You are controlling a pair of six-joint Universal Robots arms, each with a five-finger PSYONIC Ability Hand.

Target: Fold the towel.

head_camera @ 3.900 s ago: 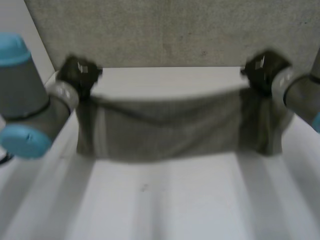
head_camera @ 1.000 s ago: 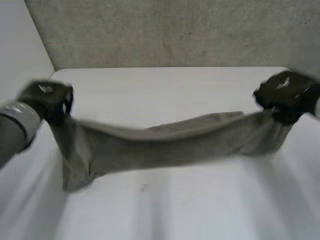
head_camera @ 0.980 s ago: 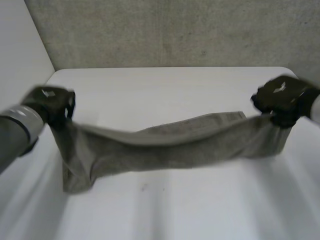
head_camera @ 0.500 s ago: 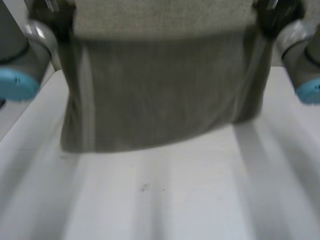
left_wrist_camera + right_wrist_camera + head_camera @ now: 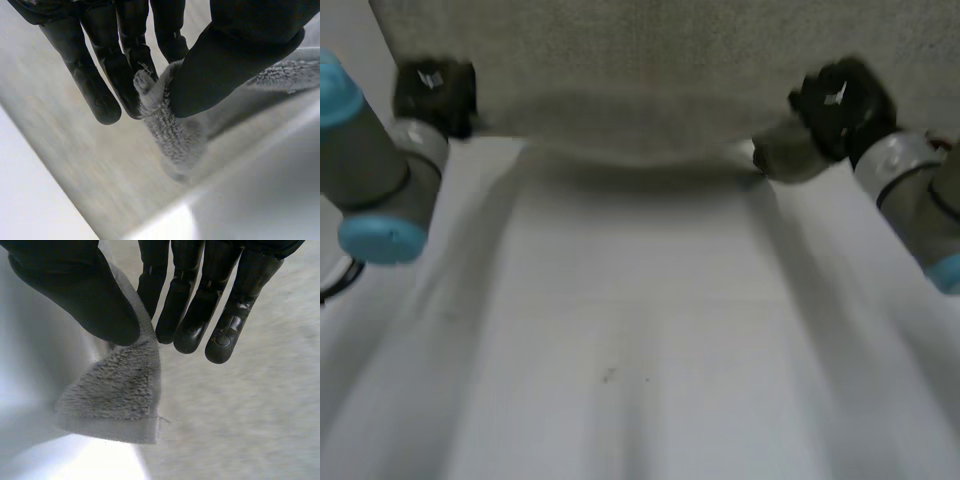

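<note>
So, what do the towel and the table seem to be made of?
The towel looks like grey terry cloth, probably cotton: short fuzzy loops and a flat woven hem show just below where the right hand pinches it. The table looks like a smooth, matte white board, perhaps laminate; no grain shows.

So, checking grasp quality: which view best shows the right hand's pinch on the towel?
Right wrist view: the right hand pinches a towel corner between thumb and fingers. The head view shows it from behind; the left wrist view, the other end.
</note>
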